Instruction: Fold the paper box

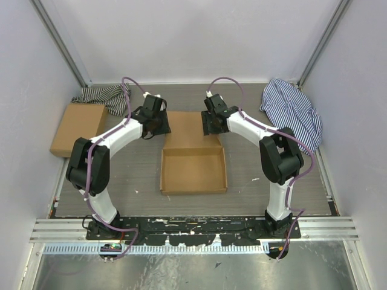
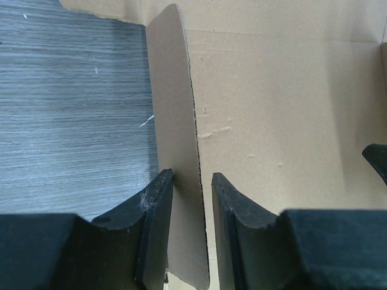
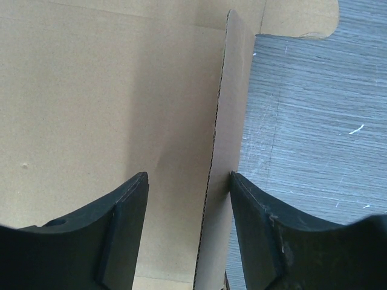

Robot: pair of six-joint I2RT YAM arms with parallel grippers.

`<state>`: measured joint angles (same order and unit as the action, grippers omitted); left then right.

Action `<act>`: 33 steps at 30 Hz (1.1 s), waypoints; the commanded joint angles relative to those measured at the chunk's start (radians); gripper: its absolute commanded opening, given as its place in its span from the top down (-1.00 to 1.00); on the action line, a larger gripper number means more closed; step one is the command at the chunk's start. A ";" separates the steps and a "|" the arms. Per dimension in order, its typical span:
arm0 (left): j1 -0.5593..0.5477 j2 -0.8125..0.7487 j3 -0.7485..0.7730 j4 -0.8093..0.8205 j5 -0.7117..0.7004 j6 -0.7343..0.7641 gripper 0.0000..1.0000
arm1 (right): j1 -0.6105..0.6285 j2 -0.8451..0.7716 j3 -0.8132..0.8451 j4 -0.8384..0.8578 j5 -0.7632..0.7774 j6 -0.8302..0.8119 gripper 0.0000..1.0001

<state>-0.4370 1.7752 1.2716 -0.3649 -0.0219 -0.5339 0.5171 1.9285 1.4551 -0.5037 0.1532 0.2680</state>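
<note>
I am working on the paper box (image 1: 193, 172), which is lying in the middle of the table (image 1: 133, 175) between my two arms. Its tray, walls already raised and opening upward, is sitting nearer my bases, and the lid panel is lying flat beyond it. My left claw (image 2: 191, 175) is straddling the lid's left flap (image 2: 175, 109), which is standing upright between my fingers. The outer finger is touching the card and the inner one is standing just off it, so this claw is narrow but not pinching. My right claw (image 3: 187, 175) is doing the same on the right flap (image 3: 233, 109), only wider: the table-side finger is resting against the card and the other is well apart from it. I judge the step in hand to be raising both lid flaps square before the lid is swung over. To do it well I should be closing gently and evenly on both sides, gripping close to the perforated crease (the card looks thin and would buckle if squeezed near its free edge), and moving both wrists together so the lid is not twisting. The sheet's long axis is running from my bases toward the far wall, the lid end pointing away from me, with both flaps lying along that same line.
</note>
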 commanded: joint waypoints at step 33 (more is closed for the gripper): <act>0.129 -0.013 0.144 -0.140 -0.134 0.060 0.14 | -0.063 0.057 0.211 -0.050 -0.027 -0.007 -0.21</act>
<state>-0.3958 1.7386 1.3842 -0.4725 -0.1440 -0.4797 0.5106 1.9598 1.5719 -0.5560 0.1623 0.2852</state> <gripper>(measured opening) 0.426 0.608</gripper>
